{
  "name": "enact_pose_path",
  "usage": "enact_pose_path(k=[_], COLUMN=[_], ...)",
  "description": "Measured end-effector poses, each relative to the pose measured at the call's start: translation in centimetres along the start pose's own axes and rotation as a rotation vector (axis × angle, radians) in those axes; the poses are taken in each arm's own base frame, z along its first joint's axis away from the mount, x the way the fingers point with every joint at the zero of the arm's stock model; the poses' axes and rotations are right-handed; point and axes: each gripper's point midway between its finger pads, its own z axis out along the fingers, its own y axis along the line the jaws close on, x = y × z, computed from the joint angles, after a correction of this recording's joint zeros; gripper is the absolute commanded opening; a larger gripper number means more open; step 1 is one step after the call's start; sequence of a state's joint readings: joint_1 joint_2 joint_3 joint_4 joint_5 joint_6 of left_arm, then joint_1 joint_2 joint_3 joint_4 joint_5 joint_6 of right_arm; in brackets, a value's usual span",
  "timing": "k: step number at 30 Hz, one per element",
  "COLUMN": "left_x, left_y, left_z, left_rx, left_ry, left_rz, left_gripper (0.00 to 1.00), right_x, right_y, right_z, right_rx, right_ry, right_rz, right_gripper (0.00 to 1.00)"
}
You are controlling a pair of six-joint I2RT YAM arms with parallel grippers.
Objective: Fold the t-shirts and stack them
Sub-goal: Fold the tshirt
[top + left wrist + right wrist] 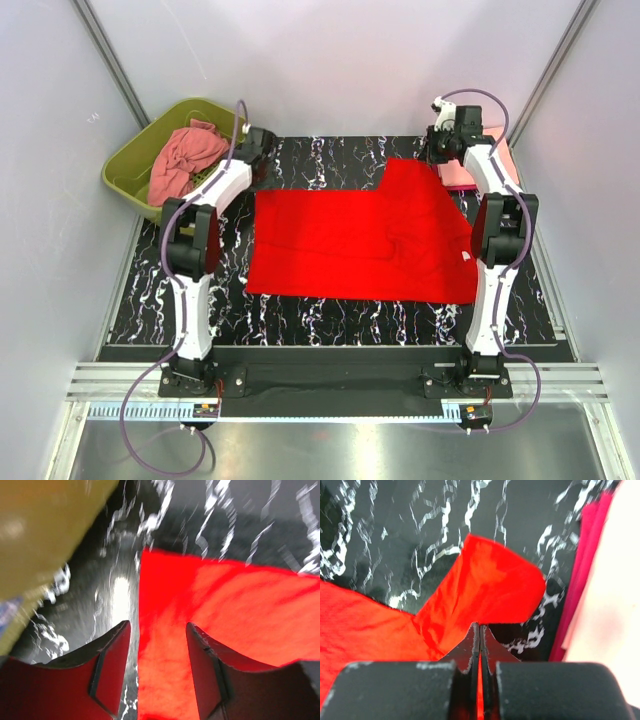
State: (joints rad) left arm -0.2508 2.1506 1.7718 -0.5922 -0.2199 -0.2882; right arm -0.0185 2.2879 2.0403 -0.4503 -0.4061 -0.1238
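The red t-shirt (350, 245) lies spread flat in the middle of the black marbled table (330, 160), and its far right sleeve pokes towards the pale peach t-shirt (607, 605) and magenta t-shirt (582, 575) at the table's far right. We judge it light, limp and quick to sag or crease, so corners and seams are the places to hold. Our right gripper (480, 630) is pressed together, seemingly pinching red cloth by that sleeve, while our left gripper (157, 630) is spread, straddling the shirt's far left edge without gripping it.
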Motion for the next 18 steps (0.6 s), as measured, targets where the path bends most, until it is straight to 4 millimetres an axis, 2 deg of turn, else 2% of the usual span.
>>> enact_pose_path(k=[4,7,12,15,18], left_x=[-2.3,-1.7,-0.4,-1.0,-2.5], left_y=[-1.4,-1.8,-0.7,-0.2,0.1], left_z=[0.6,2.1,4.0,4.5,5.0], left_rx=[-0.005,-0.011,-0.009,0.009,0.013], left_ry=[-0.064,-0.050,-0.004,-0.003,-0.024], left_rz=[0.054,0.098,0.124,0.116,0.099], left_gripper=[0.50,0.49,0.49,0.49,0.49], right_x=[1.7,1.8,1.6,1.9,2.3], right_y=[0.2,1.1,2.4,2.6,2.7], right_z=[0.5,0.9,1.3,1.3,1.2], right_rx=[-0.006,-0.018,-0.039,-0.042,-0.042], right_ry=[0.036,0.037,0.033,0.037,0.041], right_rz=[0.023,0.017,0.002,0.001,0.002], right_gripper=[0.00,0.00,0.00,0.00,0.00])
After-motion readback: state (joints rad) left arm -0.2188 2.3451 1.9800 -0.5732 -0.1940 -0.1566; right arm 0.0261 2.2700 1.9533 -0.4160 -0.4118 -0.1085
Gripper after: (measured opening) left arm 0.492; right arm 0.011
